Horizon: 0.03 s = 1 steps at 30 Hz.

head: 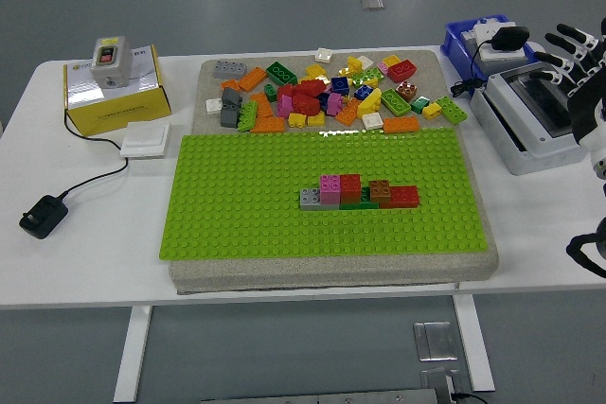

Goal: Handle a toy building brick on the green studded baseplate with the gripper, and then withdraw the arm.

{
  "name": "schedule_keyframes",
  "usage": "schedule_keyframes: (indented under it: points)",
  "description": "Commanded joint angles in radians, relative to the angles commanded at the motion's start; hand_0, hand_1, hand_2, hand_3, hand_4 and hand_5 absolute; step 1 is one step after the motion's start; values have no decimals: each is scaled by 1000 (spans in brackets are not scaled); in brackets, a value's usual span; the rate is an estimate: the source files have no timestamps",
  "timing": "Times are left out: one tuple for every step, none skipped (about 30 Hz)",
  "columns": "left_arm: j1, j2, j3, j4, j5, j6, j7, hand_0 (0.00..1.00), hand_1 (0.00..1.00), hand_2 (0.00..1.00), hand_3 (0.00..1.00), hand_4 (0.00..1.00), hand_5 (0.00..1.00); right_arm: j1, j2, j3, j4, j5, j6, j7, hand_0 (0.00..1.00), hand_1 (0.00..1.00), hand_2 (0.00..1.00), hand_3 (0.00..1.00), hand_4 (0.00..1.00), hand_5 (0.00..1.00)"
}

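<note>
The green studded baseplate (312, 191) lies on a grey foam pad in the middle of the table. A small row of joined bricks (360, 192) stands on it: grey, pink, red, brown and red over a green one. A pile of loose bricks (331, 92) lies on the pad behind the plate. My right hand (573, 59) is at the far right edge, over the grey case, fingers spread and empty, well away from the plate. My left arm is out of view.
A yellow box (114, 92) with a grey switch unit on it stands at the back left, a white square pad (147, 138) beside it. A black power adapter (43, 216) with its cord lies at the left. A grey case (530, 115) and a blue bin (483, 44) stand at the right.
</note>
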Motion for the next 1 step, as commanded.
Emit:
schedule_keyframes:
  points:
    - [0,1,0,0,0,1,0,696,697,617,644,253,575,-2,2,4,0,1,0,1,476,619,690,696,686,998]
